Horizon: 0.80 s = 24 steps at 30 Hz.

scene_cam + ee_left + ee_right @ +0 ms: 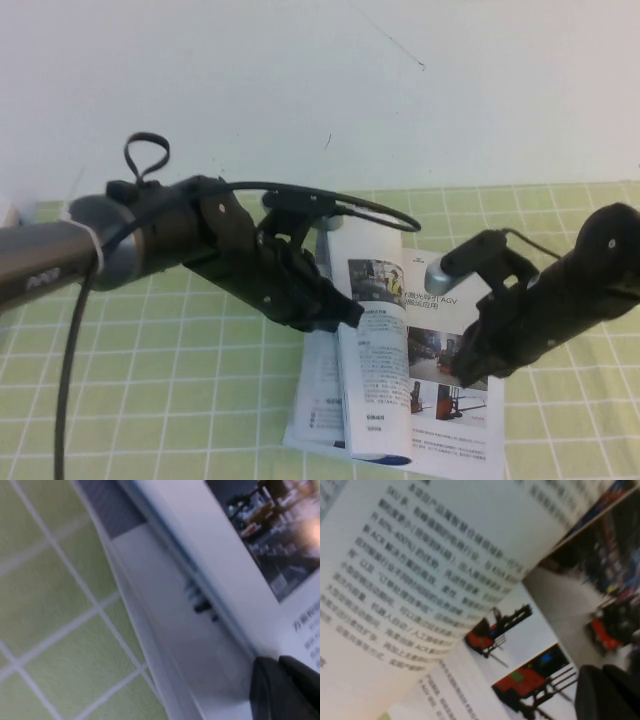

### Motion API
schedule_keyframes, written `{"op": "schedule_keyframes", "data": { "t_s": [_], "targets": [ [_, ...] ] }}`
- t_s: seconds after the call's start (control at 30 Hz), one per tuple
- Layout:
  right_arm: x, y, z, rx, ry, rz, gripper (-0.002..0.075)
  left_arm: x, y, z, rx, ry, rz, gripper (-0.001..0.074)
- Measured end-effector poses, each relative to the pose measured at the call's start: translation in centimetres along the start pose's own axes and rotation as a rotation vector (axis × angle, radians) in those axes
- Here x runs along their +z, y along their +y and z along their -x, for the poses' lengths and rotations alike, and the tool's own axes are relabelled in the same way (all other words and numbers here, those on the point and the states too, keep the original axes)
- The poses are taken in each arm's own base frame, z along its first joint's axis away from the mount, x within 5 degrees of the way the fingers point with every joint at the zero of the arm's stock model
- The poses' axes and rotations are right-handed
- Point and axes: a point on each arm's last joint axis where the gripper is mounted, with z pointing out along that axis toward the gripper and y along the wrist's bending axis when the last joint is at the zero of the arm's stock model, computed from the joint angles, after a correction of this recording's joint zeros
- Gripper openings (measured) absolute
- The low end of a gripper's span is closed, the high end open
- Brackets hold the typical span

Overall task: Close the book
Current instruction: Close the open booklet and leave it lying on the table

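The book [445, 440] is lying open on the tabletop [150, 400], with 1 leaf [380, 380] standing upright: closing is looking half done. The left tool [345, 312] is touching that leaf and the right tool [462, 368] is sitting on the right page; I cannot tell whether either is spread. Next, the right tool is probably needing to clear before the leaf gets tipped over.

Glossy white printed-paper book [378, 385], matt green checked cloth table cover [150, 400], matt black left gripper [345, 314] at its lifted page, matt black right gripper [461, 372] over its right-hand page
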Motion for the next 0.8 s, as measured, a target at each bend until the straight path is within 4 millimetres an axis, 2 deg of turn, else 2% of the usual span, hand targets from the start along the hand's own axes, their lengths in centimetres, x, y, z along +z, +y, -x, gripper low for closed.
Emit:
{"op": "schedule_keyframes", "data": {
  "t_s": [0.2,0.47,0.6,0.8],
  "targets": [
    [-5.0,0.0,2.9,-0.164,-0.090,-0.092,-0.0003,-6.7,-0.4,1.8,0.096,-0.052,0.035,-0.0004],
    [-13.1,0.4,4.9,-0.319,-0.105,-0.276,-0.0003,-16.3,-0.3,1.4,0.142,-0.171,0.163,-0.0004],
    [-17.2,0.6,4.4,-0.339,-0.068,-0.408,-0.0003,-20.3,-0.2,0.4,0.159,-0.204,0.287,-0.0004],
    [-23.4,1.0,1.3,-0.213,0.000,-0.634,-0.0003,-25.3,0.0,-2.0,0.069,-0.252,0.482,-0.0004]
  ]
}}
